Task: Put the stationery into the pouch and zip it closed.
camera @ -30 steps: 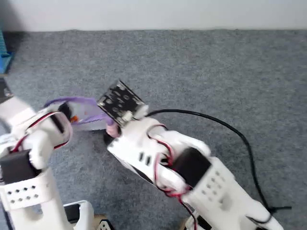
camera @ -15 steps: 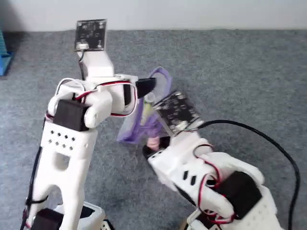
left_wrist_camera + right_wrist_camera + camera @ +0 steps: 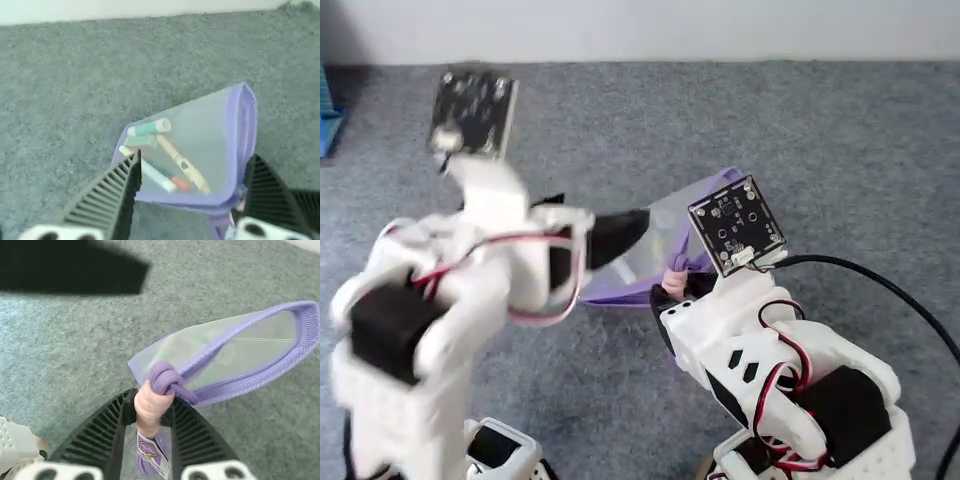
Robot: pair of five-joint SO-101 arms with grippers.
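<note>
Right gripper [image 3: 150, 412] is pinching the pink zip pull [image 3: 148, 405] of a translucent purple-edged pouch [image 3: 240, 352].
The pouch is running off at a slant to one side of it; left gripper [image 3: 194, 161] is hovering above, wide open.

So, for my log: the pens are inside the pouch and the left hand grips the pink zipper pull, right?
No: the right hand grips the pink zipper pull, as the right wrist view shows. The pens are inside the pouch.
</note>
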